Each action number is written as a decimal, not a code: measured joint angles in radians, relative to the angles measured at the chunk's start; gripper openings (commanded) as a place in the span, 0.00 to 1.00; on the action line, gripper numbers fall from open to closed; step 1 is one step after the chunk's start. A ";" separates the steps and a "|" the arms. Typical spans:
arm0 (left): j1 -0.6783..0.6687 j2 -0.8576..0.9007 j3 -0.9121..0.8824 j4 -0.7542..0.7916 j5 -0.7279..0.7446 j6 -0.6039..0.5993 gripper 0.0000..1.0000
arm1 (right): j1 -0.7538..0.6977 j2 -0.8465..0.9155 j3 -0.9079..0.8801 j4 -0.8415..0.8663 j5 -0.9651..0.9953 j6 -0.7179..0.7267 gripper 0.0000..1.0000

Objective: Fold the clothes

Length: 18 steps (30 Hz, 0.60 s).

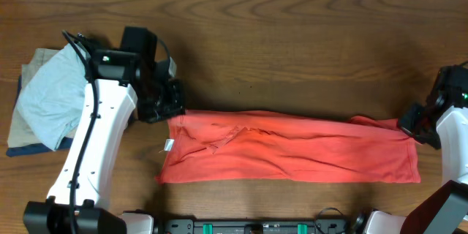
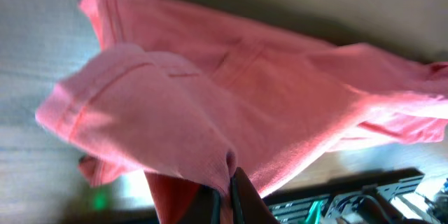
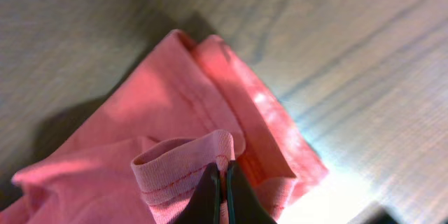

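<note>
The clothes [image 1: 292, 148] are one coral-red T-shirt lying as a long band across the front of the wooden table. My left gripper [image 1: 170, 110] is at its far left corner, shut on a pinch of the cloth. In the left wrist view the clothes [image 2: 231, 105] rise into the left gripper [image 2: 229, 175]. My right gripper [image 1: 406, 125] is at the far right corner, shut on the hemmed edge. The right wrist view shows the clothes [image 3: 189, 112] with a stitched hem pinched in the right gripper [image 3: 225, 171]. No lettering shows.
A stack of folded garments [image 1: 45, 102], light grey on top with tan and navy beneath, lies at the left of the table [image 1: 292, 44] beside the left arm. A dark rail [image 1: 256, 227] runs along the front edge.
</note>
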 measured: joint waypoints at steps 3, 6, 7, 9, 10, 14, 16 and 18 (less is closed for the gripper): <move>-0.003 0.000 -0.055 -0.001 0.000 0.000 0.06 | -0.004 0.000 0.000 -0.006 0.040 0.013 0.01; -0.014 0.000 -0.109 -0.002 0.000 0.000 0.06 | -0.014 0.000 0.000 -0.009 0.064 0.026 0.04; -0.021 0.000 -0.127 -0.002 0.000 0.000 0.06 | -0.019 0.000 0.000 -0.008 0.068 0.029 0.08; -0.039 0.000 -0.156 -0.002 0.000 0.000 0.06 | -0.031 0.000 0.000 -0.002 0.079 0.042 0.14; -0.050 0.000 -0.170 -0.004 -0.001 0.000 0.06 | -0.039 0.000 0.000 0.001 0.083 0.043 0.14; -0.100 0.000 -0.224 -0.017 0.000 0.005 0.39 | -0.074 0.000 0.000 0.003 0.092 0.047 0.20; -0.119 0.000 -0.250 -0.017 -0.004 0.011 0.42 | -0.083 0.000 0.000 0.000 0.090 0.050 0.26; -0.124 0.000 -0.266 -0.016 -0.023 0.011 0.46 | -0.085 0.000 0.000 -0.008 0.080 0.051 0.30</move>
